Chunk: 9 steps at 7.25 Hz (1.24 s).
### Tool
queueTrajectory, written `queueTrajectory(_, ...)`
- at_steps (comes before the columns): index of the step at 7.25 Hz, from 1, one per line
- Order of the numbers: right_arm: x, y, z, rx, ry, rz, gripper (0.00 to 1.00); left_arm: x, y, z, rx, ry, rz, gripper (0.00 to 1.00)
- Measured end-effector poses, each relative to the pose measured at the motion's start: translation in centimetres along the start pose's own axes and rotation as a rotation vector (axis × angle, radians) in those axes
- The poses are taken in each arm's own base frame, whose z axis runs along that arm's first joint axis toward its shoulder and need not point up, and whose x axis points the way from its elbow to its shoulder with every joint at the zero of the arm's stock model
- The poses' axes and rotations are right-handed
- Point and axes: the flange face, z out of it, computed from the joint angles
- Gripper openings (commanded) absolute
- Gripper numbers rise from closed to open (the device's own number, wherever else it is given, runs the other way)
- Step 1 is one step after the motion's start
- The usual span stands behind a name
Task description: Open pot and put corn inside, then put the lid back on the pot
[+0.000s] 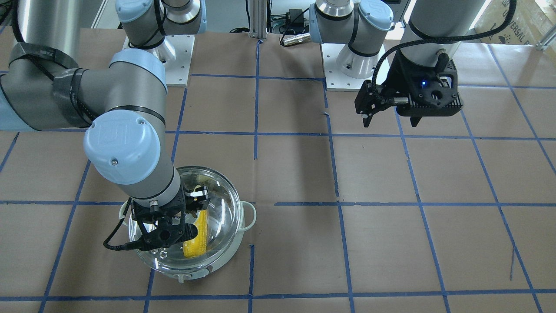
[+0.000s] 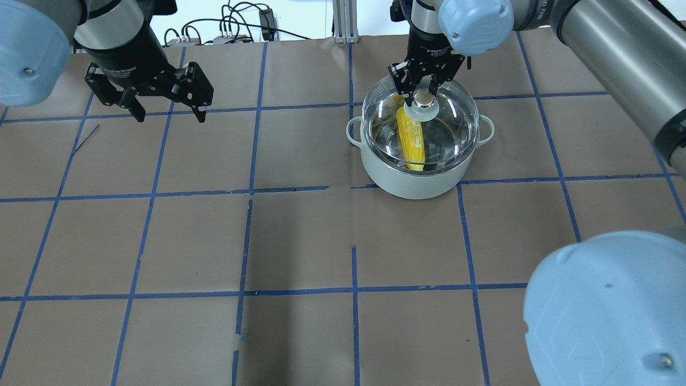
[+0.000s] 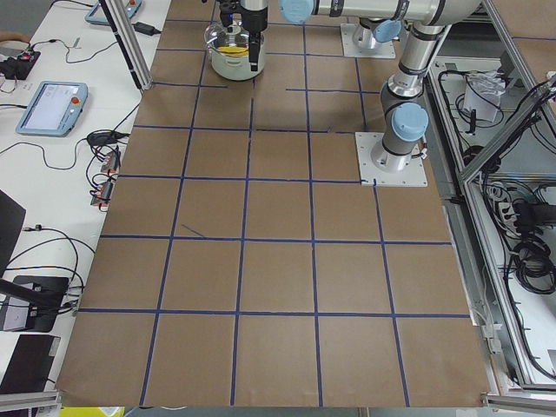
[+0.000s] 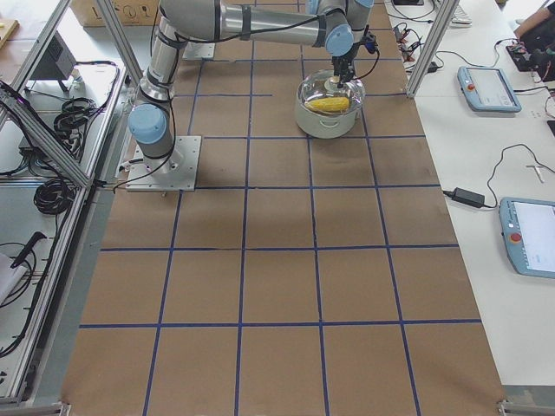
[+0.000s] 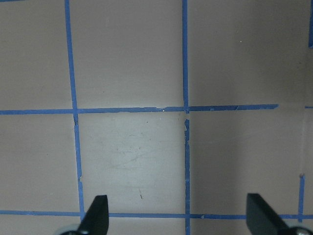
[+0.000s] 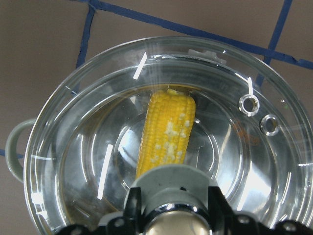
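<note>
Last step: my right gripper (image 2: 423,94) is clamped on the lid (image 2: 455,126), which is still just above the pot (image 2: 412,183) with the corn (image 2: 411,142) inside. Next, I should lower the lid, release and lift straight up. My left gripper (image 2: 171,115) hangs apart over the desk (image 2: 300,241).

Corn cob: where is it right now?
In the overhead view, right of centre, the corn cob lies inside the pot, under the glass lid, which the right gripper grips.

A brown paper-covered table (image 2: 300,241) carries a grid of blue tape (image 2: 250,190); a white bench (image 4: 473,147) runs alongside, holding teach pendants (image 4: 490,89) and cables (image 3: 102,137). Aluminium frame posts (image 3: 124,43) stand at the edges; lighting is even.
</note>
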Motion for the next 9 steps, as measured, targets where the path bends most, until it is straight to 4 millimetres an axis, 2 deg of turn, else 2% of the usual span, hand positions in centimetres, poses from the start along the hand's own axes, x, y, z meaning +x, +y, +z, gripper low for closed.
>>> queueTrajectory(6,0.0,0.4,-0.9,0.007,0.005,0.002,0.39,-0.1,0.0,0.1,0.001,0.001,-0.001,1.0)
queueTrajectory(9,0.0,0.7,-0.2,-0.013,0.003,0.002,0.39,0.0,-0.1,0.1,0.001,0.001,-0.001,1.0)
